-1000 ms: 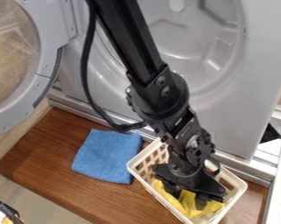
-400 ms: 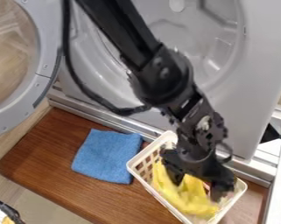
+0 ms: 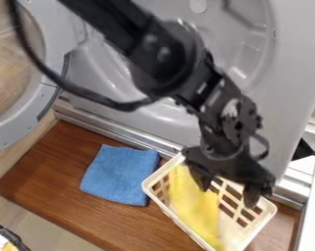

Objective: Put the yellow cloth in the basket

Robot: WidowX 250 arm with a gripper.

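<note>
The black gripper point(image 3: 227, 190) hangs over the back right part of the white basket point(image 3: 265, 219), its two fingers spread apart with a gap between them. The yellow cloth point(image 3: 191, 202) lies lengthwise along the left side of the basket's inside, from near the back rim toward the front. One finger overlaps the cloth's right edge in the view; whether they touch I cannot tell.
A folded blue cloth point(image 3: 120, 174) lies on the brown wooden board point(image 3: 67, 169), left of the basket. Behind stands a grey washing machine point(image 3: 277, 88), its round door point(image 3: 45, 105) swung out at the left.
The gripper has risen from low in the basket and spread its fingers wider. The yellow cloth has come away from between them and shifted left, baring the basket's right side.
</note>
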